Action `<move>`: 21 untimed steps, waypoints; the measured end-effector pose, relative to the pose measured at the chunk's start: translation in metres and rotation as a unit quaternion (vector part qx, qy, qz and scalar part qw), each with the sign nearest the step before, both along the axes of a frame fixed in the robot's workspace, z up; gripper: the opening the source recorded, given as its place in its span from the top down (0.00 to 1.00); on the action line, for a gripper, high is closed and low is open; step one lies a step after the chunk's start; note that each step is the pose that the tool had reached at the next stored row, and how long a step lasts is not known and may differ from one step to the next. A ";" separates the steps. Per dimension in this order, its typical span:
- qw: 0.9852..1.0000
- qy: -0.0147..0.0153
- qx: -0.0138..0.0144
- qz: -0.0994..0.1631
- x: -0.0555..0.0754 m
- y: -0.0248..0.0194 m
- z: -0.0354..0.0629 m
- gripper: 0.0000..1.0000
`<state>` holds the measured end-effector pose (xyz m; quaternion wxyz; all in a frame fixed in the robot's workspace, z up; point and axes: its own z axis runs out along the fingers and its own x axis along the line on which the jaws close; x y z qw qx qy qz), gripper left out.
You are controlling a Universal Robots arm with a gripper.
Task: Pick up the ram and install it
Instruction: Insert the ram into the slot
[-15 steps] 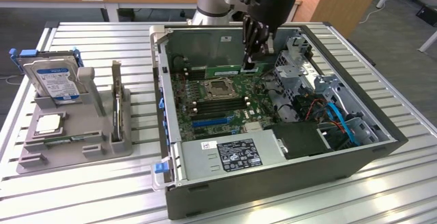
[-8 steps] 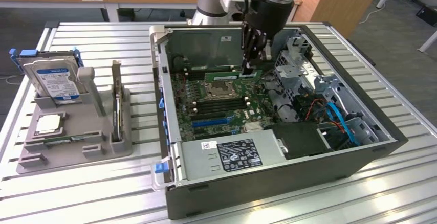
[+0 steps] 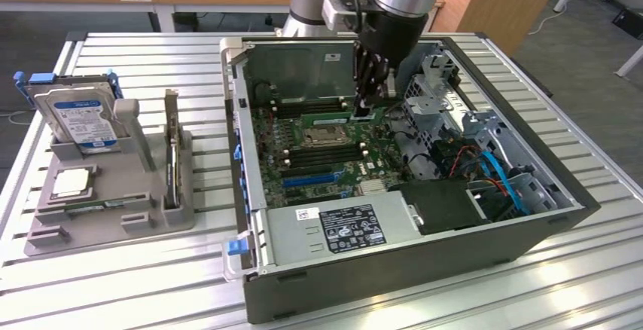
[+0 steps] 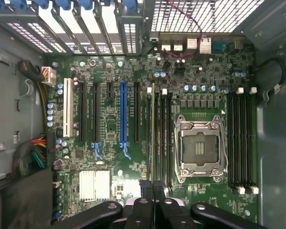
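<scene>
We judge the pick-up done and the install in hand. In the exterior view the gripper (image 3: 364, 105) is down inside the open computer case (image 3: 402, 270), which lies on the slatted surface (image 3: 150, 270), and it hangs over the motherboard (image 3: 321, 157) just beside the processor socket (image 3: 324, 135).

From the wrist view the gripper (image 4: 152, 187) is closed on the ram (image 4: 152, 133). We see the ram edge-on as a thin pale-green line, with the two fingers (image 4: 144, 190) pressed against its sides. The stick runs along the bank of memory slots (image 4: 163, 138) between the blue expansion slot (image 4: 123, 114) and the processor socket (image 4: 199, 148). It sits over the slot farthest from the socket. Whether its lower edge already touches that slot we cannot tell.

As we read it, seating calls for three things: the stick parallel to the slot, its ends meeting the white latches (image 4: 149, 89), and pressure straight down, since any tilt would jam one end.

On the exterior view's left, the grey holder (image 3: 111, 217) carries a hard drive (image 3: 78, 119) and an upright expansion card (image 3: 173, 149)
</scene>
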<state>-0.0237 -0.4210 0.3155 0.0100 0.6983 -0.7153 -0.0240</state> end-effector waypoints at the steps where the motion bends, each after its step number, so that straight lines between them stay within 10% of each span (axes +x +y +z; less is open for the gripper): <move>1: 1.000 0.000 0.000 0.000 0.000 0.0000 -0.0018 0.88; 21: 1.000 0.000 0.000 0.000 0.000 0.0000 -0.0382 0.88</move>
